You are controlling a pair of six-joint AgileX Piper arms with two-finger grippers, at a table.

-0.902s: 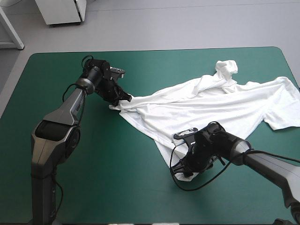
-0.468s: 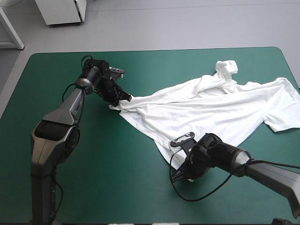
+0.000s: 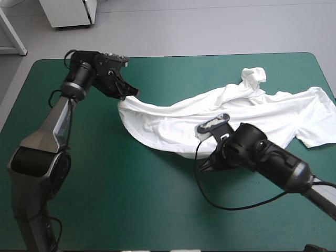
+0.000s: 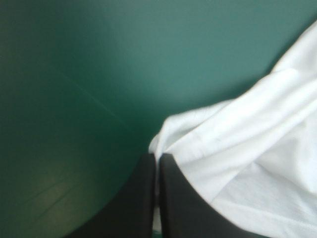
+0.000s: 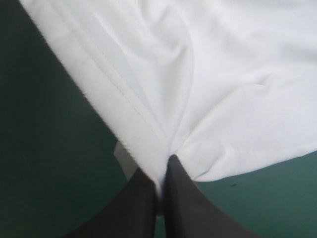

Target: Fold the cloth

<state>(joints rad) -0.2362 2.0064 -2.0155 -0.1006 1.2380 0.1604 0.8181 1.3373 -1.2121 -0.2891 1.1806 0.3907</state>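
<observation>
My left gripper (image 4: 157,163) and right gripper (image 5: 163,174) each pinch an edge of the T-shirt (image 3: 252,118), which looks light and limp, best held at corners.

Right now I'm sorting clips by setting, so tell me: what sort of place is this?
Probably a robotics lab bench, not a home: a teal-green table cover, a left arm and right arm, both jaws shut on one white T-shirt.

One T-shirt (image 3: 247,113) (white); two claws (image 3: 132,94) (image 3: 208,167).
</observation>
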